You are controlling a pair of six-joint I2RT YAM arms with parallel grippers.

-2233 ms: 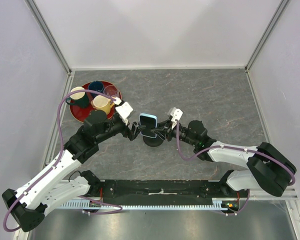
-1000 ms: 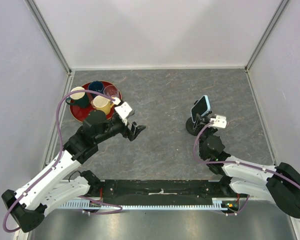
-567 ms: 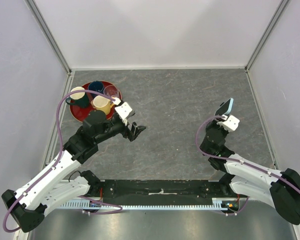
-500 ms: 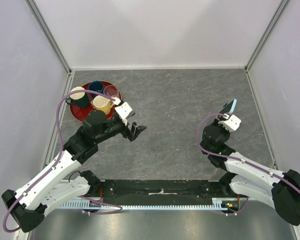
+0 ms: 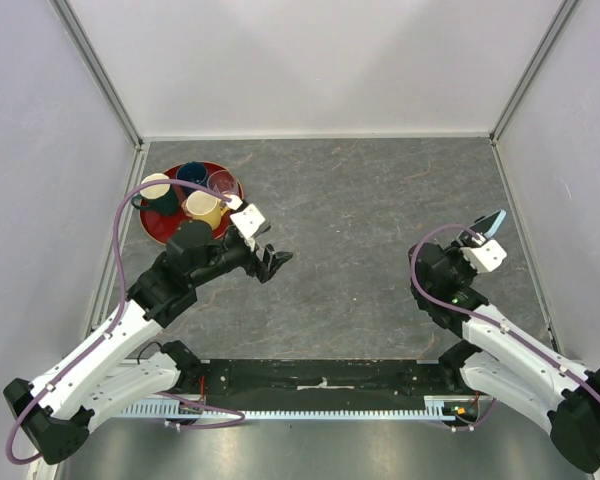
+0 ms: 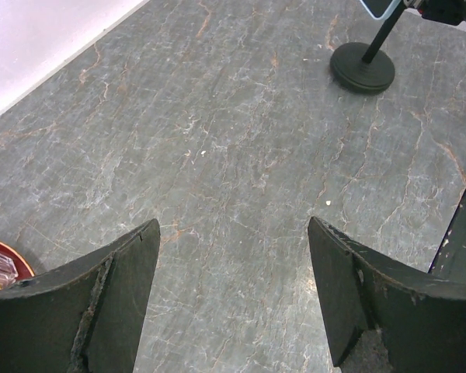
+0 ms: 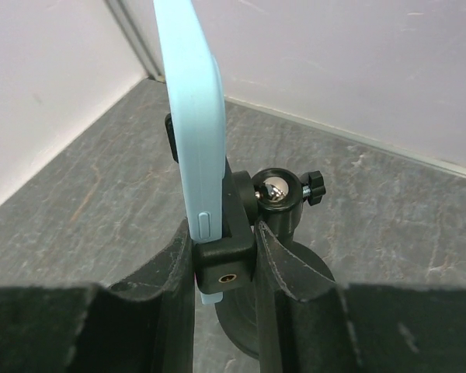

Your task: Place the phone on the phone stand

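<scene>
The phone (image 7: 193, 116), light blue, stands on edge in the clamp (image 7: 225, 264) of the black phone stand (image 7: 278, 203). My right gripper (image 7: 223, 225) is shut on the phone and clamp, one finger on each side. In the top view the phone (image 5: 490, 222) shows at the far right above my right gripper (image 5: 473, 239), and the stand is hidden under the arm. In the left wrist view the stand's round base (image 6: 363, 68) rests on the table. My left gripper (image 5: 272, 262) is open and empty over bare table, also in its wrist view (image 6: 233, 224).
A red tray (image 5: 161, 226) with several cups stands at the back left, its rim showing in the left wrist view (image 6: 1, 253). The right wall (image 5: 565, 200) is close to the phone. The table is grey stone-patterned (image 5: 360, 200).
My right arm has swung from the table's middle to the far right, taking the phone and stand with it. My left gripper let go of the phone early on and has stayed still, open.
</scene>
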